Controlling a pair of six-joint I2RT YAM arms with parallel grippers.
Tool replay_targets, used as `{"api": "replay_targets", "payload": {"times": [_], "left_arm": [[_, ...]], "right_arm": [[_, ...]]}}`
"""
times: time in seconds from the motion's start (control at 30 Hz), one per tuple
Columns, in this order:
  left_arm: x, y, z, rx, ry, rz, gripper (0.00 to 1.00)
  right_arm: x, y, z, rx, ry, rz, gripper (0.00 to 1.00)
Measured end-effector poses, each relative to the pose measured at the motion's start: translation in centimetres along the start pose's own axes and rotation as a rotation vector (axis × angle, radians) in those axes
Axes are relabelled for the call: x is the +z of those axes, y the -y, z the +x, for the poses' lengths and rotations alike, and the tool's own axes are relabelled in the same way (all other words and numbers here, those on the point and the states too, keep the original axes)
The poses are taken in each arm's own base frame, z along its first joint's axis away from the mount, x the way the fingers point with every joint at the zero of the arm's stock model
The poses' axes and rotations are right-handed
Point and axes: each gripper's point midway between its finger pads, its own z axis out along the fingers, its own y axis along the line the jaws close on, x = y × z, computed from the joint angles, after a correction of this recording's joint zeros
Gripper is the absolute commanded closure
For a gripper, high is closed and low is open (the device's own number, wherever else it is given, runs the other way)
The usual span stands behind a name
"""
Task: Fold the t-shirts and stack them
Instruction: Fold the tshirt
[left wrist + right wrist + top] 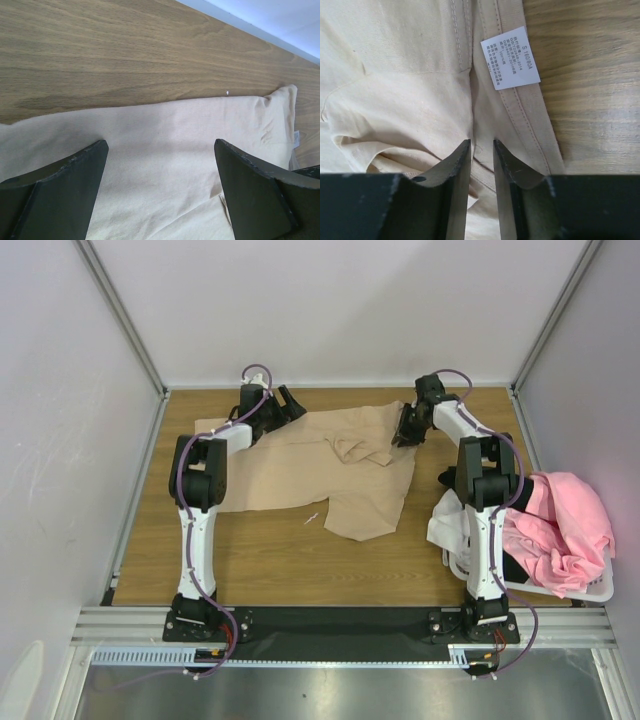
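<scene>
A tan t-shirt (300, 470) lies spread and rumpled across the middle of the wooden table. My left gripper (287, 403) is open over the shirt's far edge. In the left wrist view its gripper (160, 150) stands wide open above flat tan cloth (165, 135), holding nothing. My right gripper (405, 432) is at the shirt's far right part. In the right wrist view this gripper (481, 145) is slightly open over the tan shirt (410, 95), near the hem with a white size label (510, 57). A pink t-shirt (560, 525) and a white one (448, 528) lie in the basket.
A white plastic laundry basket (590, 590) stands at the right table edge beside the right arm. Grey walls and aluminium posts close in the back and sides. Bare wood (260, 560) shows in front of the tan shirt.
</scene>
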Motion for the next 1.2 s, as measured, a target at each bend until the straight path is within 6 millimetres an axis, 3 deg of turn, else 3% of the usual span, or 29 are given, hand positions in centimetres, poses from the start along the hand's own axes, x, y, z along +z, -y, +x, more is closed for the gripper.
{"api": "replay_targets", "payload": {"times": [0.57,1.2], "left_arm": [[0.0,0.0,0.0,0.0,-0.001,0.0,0.04],[0.0,0.0,0.0,0.0,0.0,0.0,0.05]], "right_arm": [[0.0,-1.4,-0.4,0.024,0.009,-0.073,0.77],[0.1,-1.1,-0.1,0.018,-0.002,-0.056,0.77]]}}
